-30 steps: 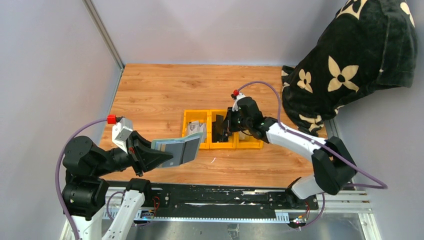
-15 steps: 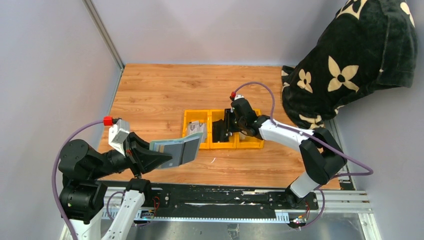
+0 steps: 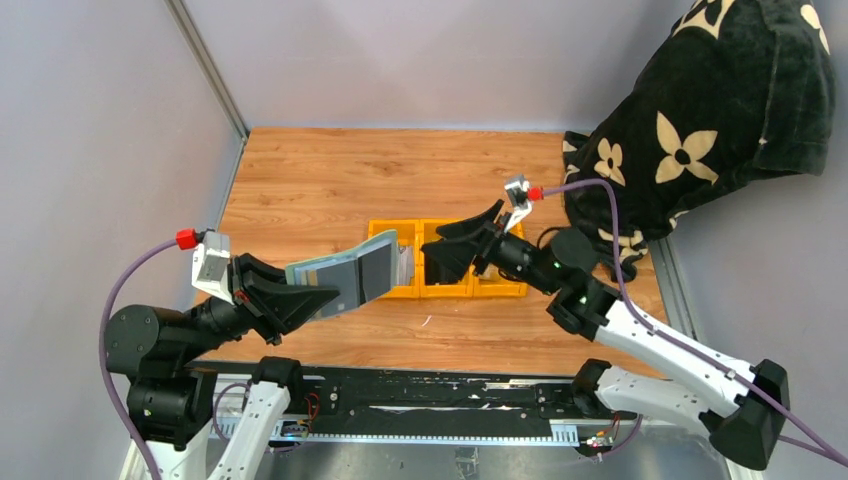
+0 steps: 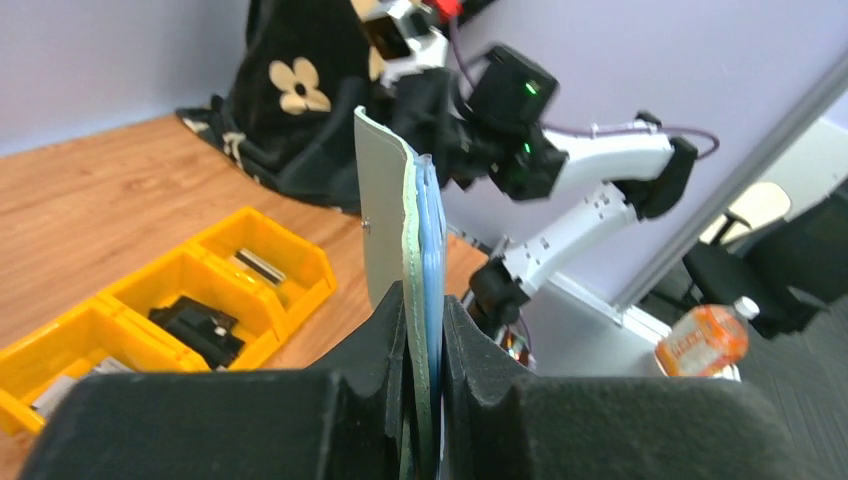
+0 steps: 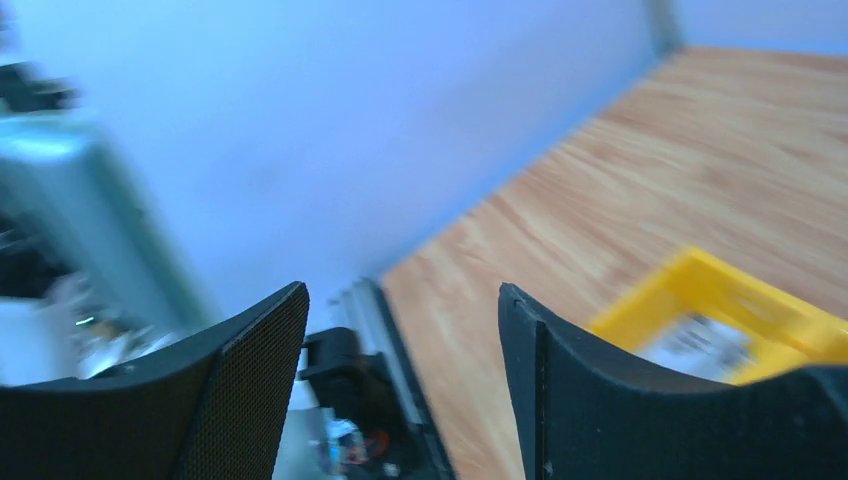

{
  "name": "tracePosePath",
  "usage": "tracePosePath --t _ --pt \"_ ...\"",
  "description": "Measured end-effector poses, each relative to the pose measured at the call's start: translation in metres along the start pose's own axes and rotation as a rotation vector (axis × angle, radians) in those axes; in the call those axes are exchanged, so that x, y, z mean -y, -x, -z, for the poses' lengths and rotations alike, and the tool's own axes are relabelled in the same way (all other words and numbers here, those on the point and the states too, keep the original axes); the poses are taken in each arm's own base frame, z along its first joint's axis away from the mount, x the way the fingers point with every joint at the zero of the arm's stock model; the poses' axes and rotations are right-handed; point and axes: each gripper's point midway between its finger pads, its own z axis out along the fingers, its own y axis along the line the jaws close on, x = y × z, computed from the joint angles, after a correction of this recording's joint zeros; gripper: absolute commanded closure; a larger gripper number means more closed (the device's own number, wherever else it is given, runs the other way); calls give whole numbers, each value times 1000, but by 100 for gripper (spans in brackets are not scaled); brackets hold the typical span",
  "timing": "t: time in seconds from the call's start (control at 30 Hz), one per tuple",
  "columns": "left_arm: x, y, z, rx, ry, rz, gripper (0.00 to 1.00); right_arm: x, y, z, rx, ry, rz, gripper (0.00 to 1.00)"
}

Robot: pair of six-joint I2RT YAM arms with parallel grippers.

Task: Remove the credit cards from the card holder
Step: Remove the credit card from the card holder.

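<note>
- the left gripper (image 3: pixel 300 298) has its jaws pinched on the lower edge of the card holder (image 3: pixel 345 280), one finger against each face.
- in the left wrist view the card holder (image 4: pixel 385 220) stands up out of the left gripper (image 4: pixel 425 300), well past the fingertips; its sage-green cover is on the left and its blue-grey layers are pressed close on the right.
- whether any cards still sit between those layers cannot be told.
- the right gripper (image 3: pixel 452 250) has its jaws spread wide with nothing between them.
- from above, the right jaws hang over the middle compartment of the yellow bin (image 3: pixel 500 292), with their open side facing the card holder and a clear gap in between.
- the right wrist view is blurred; between the fingers of the right gripper (image 5: pixel 403 300) the wooden table (image 5: pixel 640 150), the pale wall and the black rail show, with a corner of the yellow bin (image 5: pixel 720 290) beside the right-hand finger.
- credit cards (image 3: pixel 404 262) lie in the bin's left compartment, just beyond the far edge of the card holder and to the left of the right jaws.
- a black object (image 4: pixel 195 325) lies in the middle compartment, below and left of the left jaws in that wrist view.
- a floral cloth (image 3: pixel 720 110) is heaped behind the right gripper.
</note>
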Motion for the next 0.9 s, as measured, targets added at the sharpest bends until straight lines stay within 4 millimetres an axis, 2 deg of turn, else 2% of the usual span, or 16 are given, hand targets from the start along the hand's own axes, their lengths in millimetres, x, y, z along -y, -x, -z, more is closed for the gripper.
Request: tracePosePath --t 0.03,0.1,0.17,0.23,0.37,0.63,0.67,0.73,0.77,0.8,0.83,0.87,0.9 --pt "-2 4 0 31 14 -3 100 -24 6 7 53 107 -13 27" --pt "-3 11 -1 74 29 -2 100 -58 7 16 99 260 -35 26" --pt "-3 15 -1 99 33 5 100 -81 1 22 115 366 -51 26" --pt "-1 21 -2 117 25 18 100 -106 -15 24 97 476 -76 26" --pt "2 24 -4 126 1 49 100 -136 -23 22 109 602 -117 25" --pt "8 24 -3 120 -24 68 100 -157 -20 9 176 716 -190 26" --pt "9 23 -3 119 -26 68 100 -160 -18 8 183 728 -196 32" --pt "10 22 -2 117 -27 69 100 -165 -12 7 203 745 -203 51" --pt "10 21 -2 115 -28 68 100 -166 -9 8 214 750 -206 66" --pt "10 20 -1 113 -28 66 92 -167 -6 10 224 755 -211 89" --pt "10 18 -1 111 -27 61 84 -168 -4 11 232 759 -216 99" --pt "10 17 0 108 -25 55 63 -168 -2 12 234 759 -218 100" --pt "9 16 0 108 -18 49 48 -170 -1 14 233 762 -217 100"
